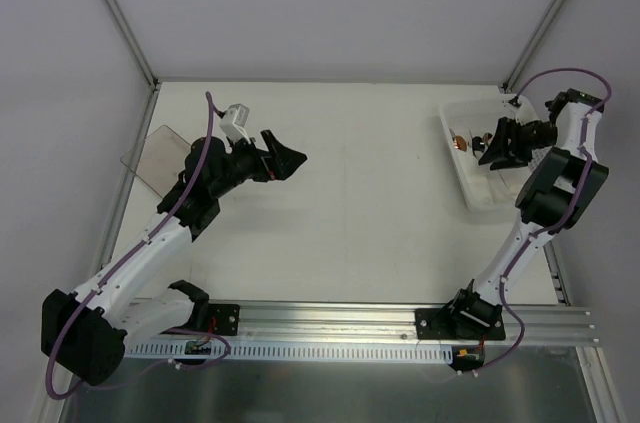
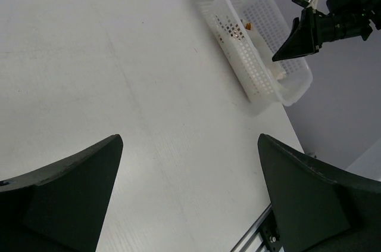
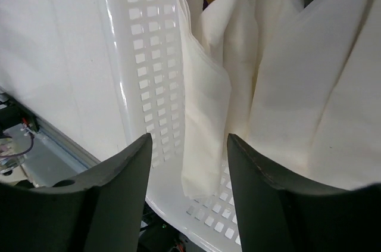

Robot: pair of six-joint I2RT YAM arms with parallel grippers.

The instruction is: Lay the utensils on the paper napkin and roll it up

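R pincer (image 3: pixel 189 148) over paper napkin (image 3: pixel 208 103) in basket (image 3: pixel 146 55)

— Left side?
— Left gripper (image 1: pixel 285 153), jaws spread, above the white table (image 1: pixel 360 203); clear smoky container (image 1: pixel 150 155) at the table's left edge.
— Right side?
— Right gripper (image 1: pixel 487 151) over the white basket (image 1: pixel 473 190); a brown utensil (image 1: pixel 460 141) inside.

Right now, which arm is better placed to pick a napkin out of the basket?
Right. The right gripper hangs open directly over the folded paper napkins inside the white basket. The left gripper is open over the table, well across from the basket.
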